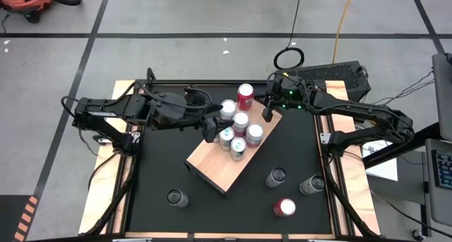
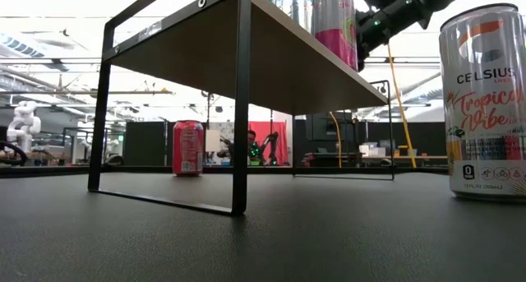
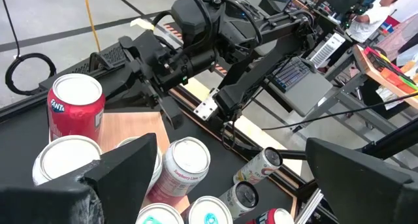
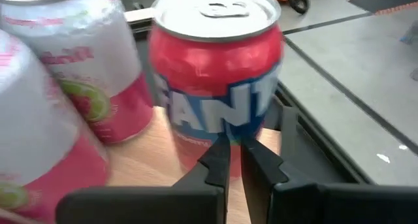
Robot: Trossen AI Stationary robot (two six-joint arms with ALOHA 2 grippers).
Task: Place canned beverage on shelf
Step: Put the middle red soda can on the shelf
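A: Where is the red can [image 1: 245, 96]?
B: It stands upright at the far corner of the shelf [image 1: 212, 164]. Our right gripper [image 1: 268, 115] is closed and empty beside it; our left gripper [image 1: 210, 128] is wide open.
A: How do we hold it?
B: It looks stiff but smooth, maybe slippery. We take it around the middle.

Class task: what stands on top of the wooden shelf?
On the shelf, six upright cans cluster at one end, including a red Fanta can. The left gripper may hide more.
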